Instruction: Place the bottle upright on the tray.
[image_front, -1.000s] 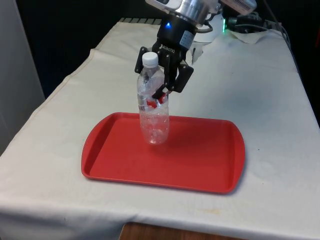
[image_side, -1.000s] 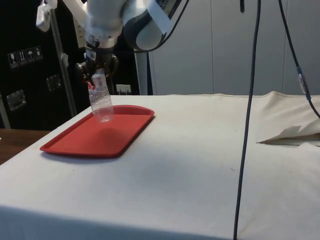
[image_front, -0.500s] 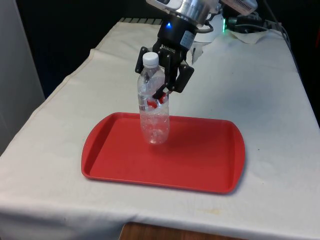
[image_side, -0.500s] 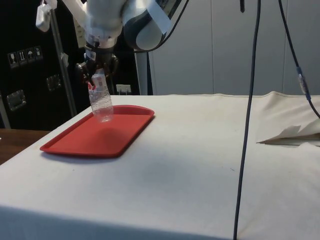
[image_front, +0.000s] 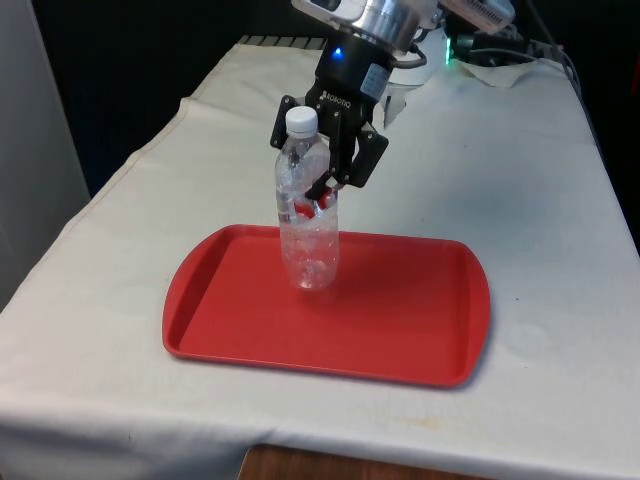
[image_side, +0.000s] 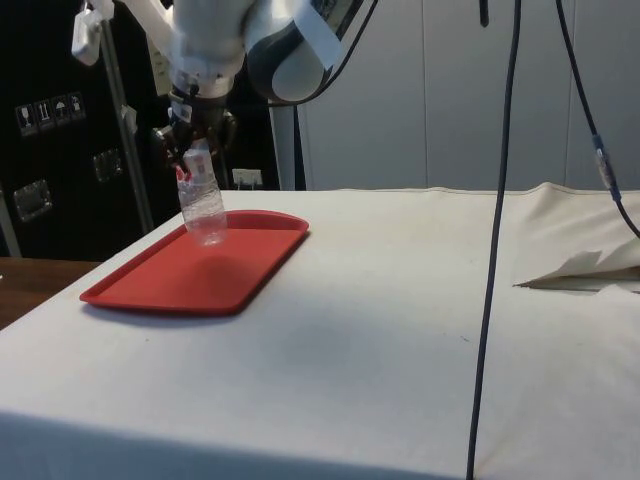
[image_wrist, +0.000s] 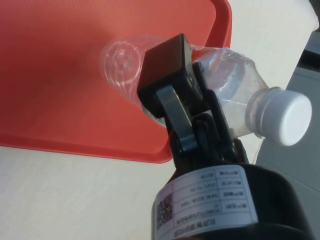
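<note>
From where I stood, the white cloth of the tabletop (image_front: 110, 260) came first at the front view's left, bare up to the rim of the flat red plastic tray (image_front: 400, 330), which lay near the table's front edge. Toward the tray's left and far part hung the clear, crinkled plastic bottle with a white screw cap (image_front: 308, 235), its base a little above the red surface as far as I could judge and its body close to upright, with a slight lean in the side view (image_side: 203, 205).

Just to the right of its neck the black two-finger gripper (image_front: 322, 190) came down at a slant from the white arm, and its fingers were closed on the bottle's upper body, below the cap (a spot of red showed through the plastic where they pinched). The wrist view agreed: one black finger (image_wrist: 167, 75) lay pressed across the bottle (image_wrist: 225, 107), with the tray (image_wrist: 60, 75) beneath.

Farther right, the rest of the tray was unoccupied, and beyond it only cloth.

By my reckoning the task was nearly done: the bottle appeared still held just over the tray. What was left was to lower it to the tray, let go and lift away cleanly, and a light, empty bottle like that could well tip if a finger dragged on it.
</note>
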